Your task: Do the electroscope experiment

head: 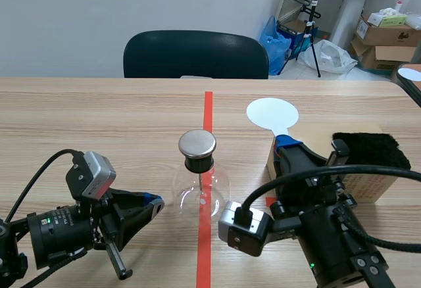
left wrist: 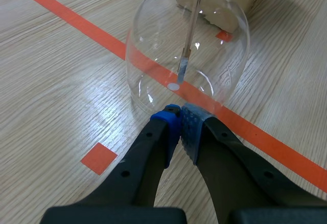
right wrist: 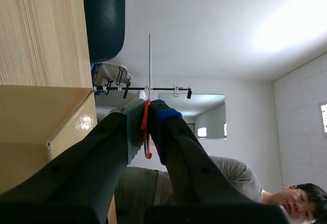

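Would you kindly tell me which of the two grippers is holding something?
The right gripper: it is shut on the white disc, pinching it by its handle. The left gripper is shut on nothing, its tips by the flask.

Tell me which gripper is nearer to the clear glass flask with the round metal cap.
Left. The left gripper, shut, has its tips at the base of the clear glass flask. The right gripper, shut on a round white paddle, is farther off on its other side.

Right gripper (right wrist: 146,124) clamped on thin white paddle (right wrist: 149,65), seen edge-on; tan box (right wrist: 41,127) beside it; dark chair (right wrist: 104,19) beyond.
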